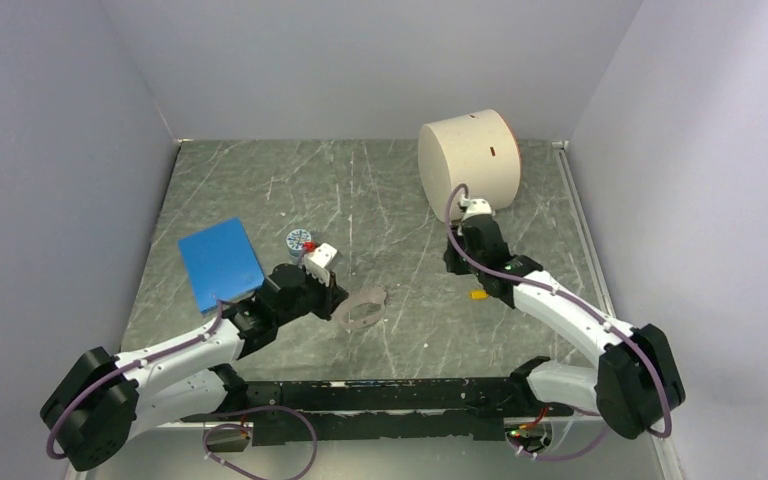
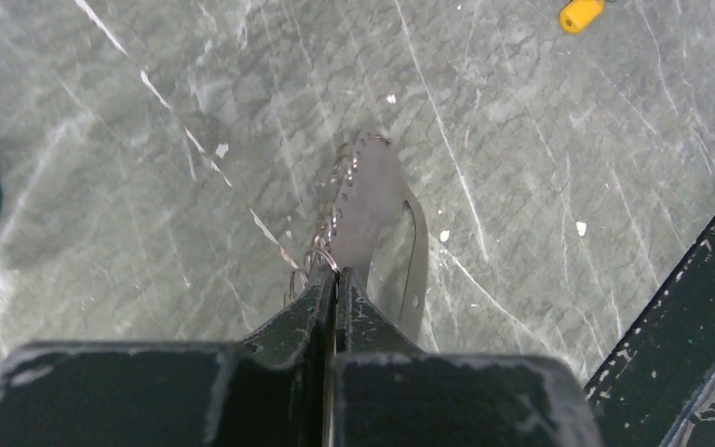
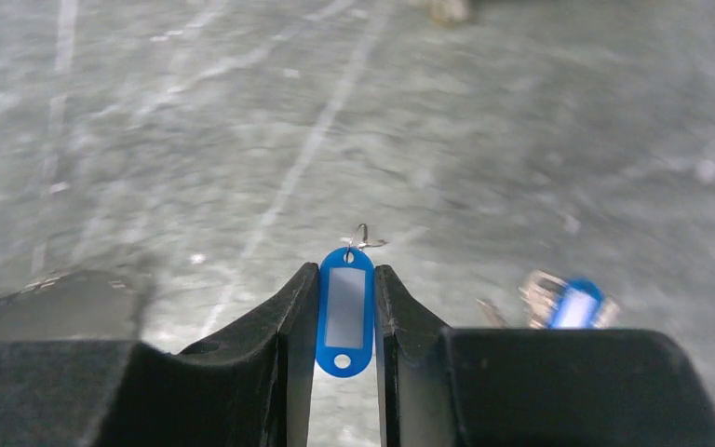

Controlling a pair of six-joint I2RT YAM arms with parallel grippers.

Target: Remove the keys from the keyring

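Note:
The dark grey keyring [image 1: 362, 308] lies mid-table. My left gripper [image 1: 338, 292] is shut on its near end; in the left wrist view the jaws [image 2: 337, 277] pinch the loop [image 2: 372, 200], and small wire rings line its left side. My right gripper [image 1: 453, 262] is shut on a blue key [image 3: 344, 312], held upright between the fingers above the table with a small wire ring at its top. A yellow key [image 1: 478, 294] lies on the table by the right arm and also shows in the left wrist view [image 2: 580, 14]. A second blue key [image 3: 568, 303], blurred, lies on the table.
A flat blue square pad [image 1: 220, 262] lies at the left, and a small round blue-patterned jar [image 1: 300, 240] stands beside it. A large white cylinder [image 1: 468, 160] lies at the back right. Grey walls enclose the table on three sides.

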